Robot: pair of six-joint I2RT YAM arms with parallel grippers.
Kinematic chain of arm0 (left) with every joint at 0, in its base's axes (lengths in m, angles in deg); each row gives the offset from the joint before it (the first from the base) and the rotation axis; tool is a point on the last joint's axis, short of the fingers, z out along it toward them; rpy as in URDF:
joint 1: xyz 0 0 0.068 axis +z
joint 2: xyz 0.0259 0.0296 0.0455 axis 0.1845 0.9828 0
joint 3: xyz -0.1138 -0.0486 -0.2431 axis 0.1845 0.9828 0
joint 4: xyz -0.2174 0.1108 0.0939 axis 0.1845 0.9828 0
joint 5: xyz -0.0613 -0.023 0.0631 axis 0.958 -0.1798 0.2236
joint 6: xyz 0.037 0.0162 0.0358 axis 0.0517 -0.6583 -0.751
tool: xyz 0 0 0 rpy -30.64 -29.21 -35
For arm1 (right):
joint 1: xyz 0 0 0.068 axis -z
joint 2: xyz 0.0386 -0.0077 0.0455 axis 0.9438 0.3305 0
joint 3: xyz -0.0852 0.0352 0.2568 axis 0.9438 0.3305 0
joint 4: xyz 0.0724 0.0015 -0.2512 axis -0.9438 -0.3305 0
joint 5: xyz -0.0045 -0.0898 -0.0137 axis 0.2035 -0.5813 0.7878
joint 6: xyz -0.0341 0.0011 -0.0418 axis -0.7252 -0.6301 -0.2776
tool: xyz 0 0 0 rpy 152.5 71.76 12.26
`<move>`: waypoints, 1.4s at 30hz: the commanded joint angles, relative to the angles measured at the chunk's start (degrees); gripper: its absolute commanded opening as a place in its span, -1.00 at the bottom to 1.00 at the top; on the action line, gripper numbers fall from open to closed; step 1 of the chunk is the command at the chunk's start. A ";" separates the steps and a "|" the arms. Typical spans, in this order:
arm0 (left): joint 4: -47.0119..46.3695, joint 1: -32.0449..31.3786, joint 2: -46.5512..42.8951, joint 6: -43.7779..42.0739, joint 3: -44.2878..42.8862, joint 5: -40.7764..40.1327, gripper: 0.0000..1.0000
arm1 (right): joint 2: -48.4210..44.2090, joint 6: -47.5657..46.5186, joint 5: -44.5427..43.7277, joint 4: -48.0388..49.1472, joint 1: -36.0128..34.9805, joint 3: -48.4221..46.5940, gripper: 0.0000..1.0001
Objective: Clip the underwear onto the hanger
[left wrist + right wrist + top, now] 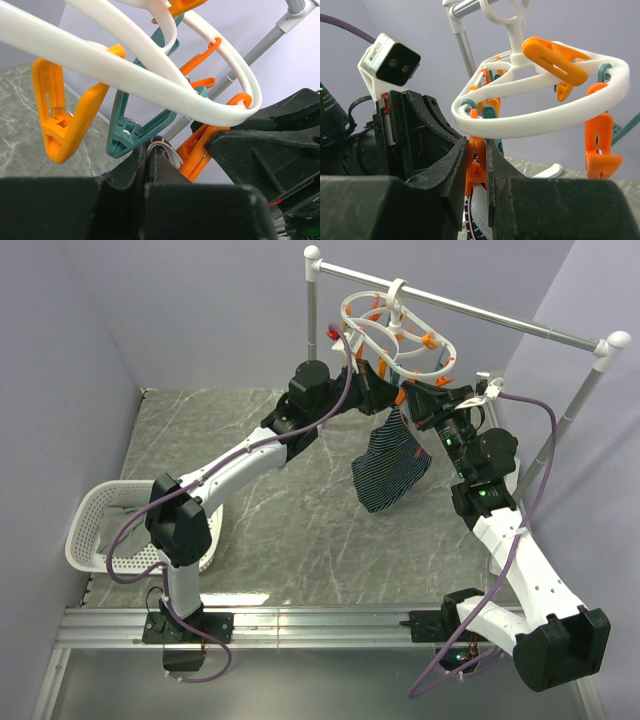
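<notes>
The white oval clip hanger (397,292) hangs by its hook from the rail, with orange and teal pegs below its rings. The navy striped underwear (392,468) dangles under it, held up by its top edge. My left gripper (378,378) is shut on the waistband; in the left wrist view (148,152) the folded, orange-trimmed underwear edge (170,152) sticks out of the jaws beside an orange peg (192,150). My right gripper (425,400) is shut on an orange peg (476,165), squeezing it just under the hanger ring (535,125). The underwear's waistband (478,210) sits right below that peg.
The grey metal rail stand (470,310) spans the back right, and its post shows in the left wrist view (250,55). A white basket (100,530) sits at the left edge of the marble table. The two grippers are close together under the hanger.
</notes>
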 commanded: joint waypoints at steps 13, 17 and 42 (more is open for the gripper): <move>-4.94 -1.56 -1.53 3.10 -4.59 1.90 -0.99 | -0.31 -1.87 0.76 -1.85 -0.68 -0.90 -0.18; -5.11 -1.56 -1.26 3.36 -4.86 2.17 -0.99 | -0.31 -2.04 0.50 -2.20 -0.68 -1.25 -0.03; -4.15 -0.42 -3.02 -0.06 0.06 1.90 -0.99 | -5.85 0.33 6.47 -17.49 3.27 -3.89 0.83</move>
